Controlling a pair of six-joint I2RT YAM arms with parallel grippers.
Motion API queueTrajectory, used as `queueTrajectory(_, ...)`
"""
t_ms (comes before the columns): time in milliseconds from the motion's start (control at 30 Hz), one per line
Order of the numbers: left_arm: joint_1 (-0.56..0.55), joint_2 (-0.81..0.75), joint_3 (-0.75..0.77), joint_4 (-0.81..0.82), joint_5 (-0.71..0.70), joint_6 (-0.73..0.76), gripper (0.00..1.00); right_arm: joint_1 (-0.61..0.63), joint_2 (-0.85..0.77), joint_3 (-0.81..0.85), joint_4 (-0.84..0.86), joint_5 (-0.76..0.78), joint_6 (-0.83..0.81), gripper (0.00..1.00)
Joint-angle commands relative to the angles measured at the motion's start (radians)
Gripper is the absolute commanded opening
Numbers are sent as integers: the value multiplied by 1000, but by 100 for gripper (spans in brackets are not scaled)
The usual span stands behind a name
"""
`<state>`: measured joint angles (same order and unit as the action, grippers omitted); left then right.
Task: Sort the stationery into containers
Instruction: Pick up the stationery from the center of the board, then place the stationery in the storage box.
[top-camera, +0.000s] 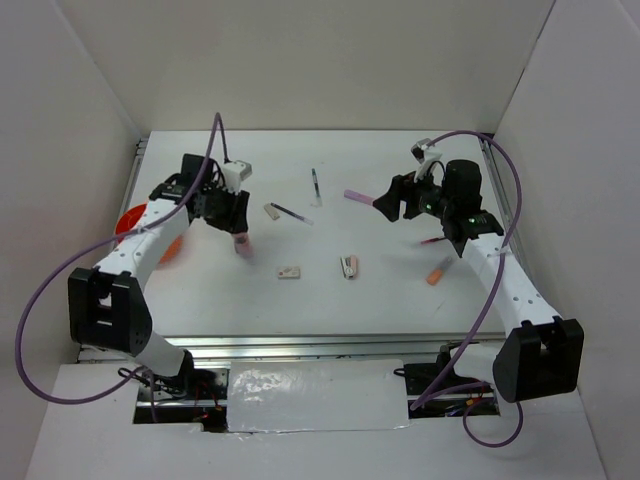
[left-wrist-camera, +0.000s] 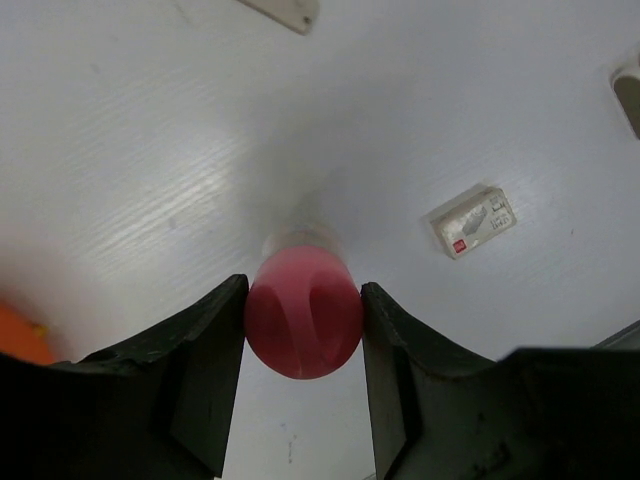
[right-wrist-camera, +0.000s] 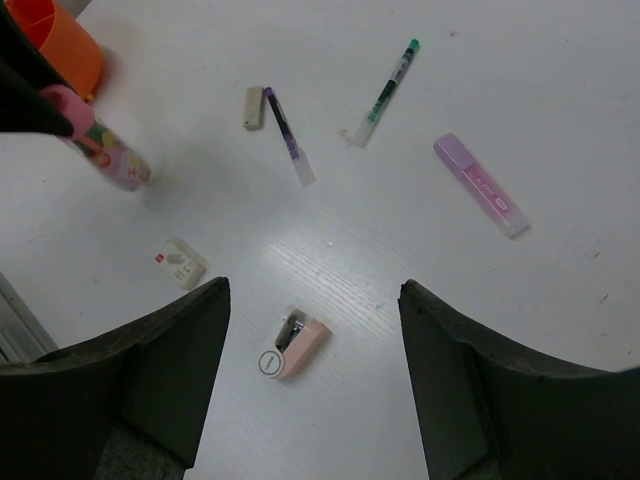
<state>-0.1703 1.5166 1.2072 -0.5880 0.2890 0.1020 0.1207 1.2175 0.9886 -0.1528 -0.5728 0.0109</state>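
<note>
Left of centre above the counter (top-camera: 330, 310), the pink stubby cylinder (left-wrist-camera: 303, 325) is gripped at its upper end by the left end effector (top-camera: 240, 232), its long axis steeply tilted and its free end pointed down at the counter. It is best lifted clear, carried left over the orange tub (top-camera: 128, 222) and released only inside the rim. Farther right, the right end effector (right-wrist-camera: 315, 400) is spread wide, empty.
</note>
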Motion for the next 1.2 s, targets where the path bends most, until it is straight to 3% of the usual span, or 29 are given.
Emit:
queueTrajectory(0, 86, -71, 222, -109, -31, 43, 0, 10, -19, 4, 1, -22, -46, 75)
queueTrajectory(200, 307, -61, 486, -335, -27, 148, 0, 63, 19, 35, -27, 14, -120, 74)
queueTrajectory(467, 577, 19, 566, -380, 36, 153, 0, 115, 92, 88, -42, 34, -164, 74)
queueTrajectory(667, 621, 77, 620, -398, 53, 159, 0, 138, 131, 119, -50, 34, -172, 73)
queueTrajectory(1167, 647, 93, 499, -282, 4, 169, 0, 149, 168, 147, -54, 34, -181, 73)
